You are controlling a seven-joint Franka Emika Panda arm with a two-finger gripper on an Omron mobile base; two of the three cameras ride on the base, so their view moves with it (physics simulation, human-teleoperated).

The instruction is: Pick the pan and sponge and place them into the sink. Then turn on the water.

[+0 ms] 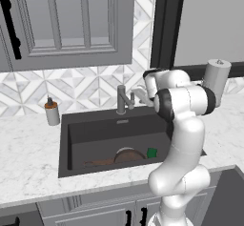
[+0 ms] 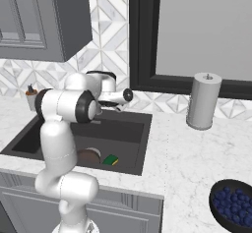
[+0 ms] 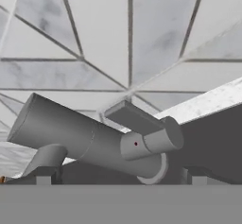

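Left base view: sink (image 1: 95, 125) set into the white marble table (image 1: 28, 148); pan (image 1: 125, 156) lay on the basin floor, handle pointing left; sponge (image 1: 151, 152) just beside it on the right. Faucet (image 1: 122, 99) stood behind the basin, soap bottle (image 1: 51, 111) at its left.

Right base view: pan (image 2: 89, 155) and sponge (image 2: 110, 160) in the sink (image 2: 129, 129); paper towel roll (image 2: 203, 101) and bowl of blueberries (image 2: 234, 202) on the table.

Hand view: fingers (image 3: 120, 176) stood wide apart, holding nothing, close against the faucet (image 3: 90, 140).
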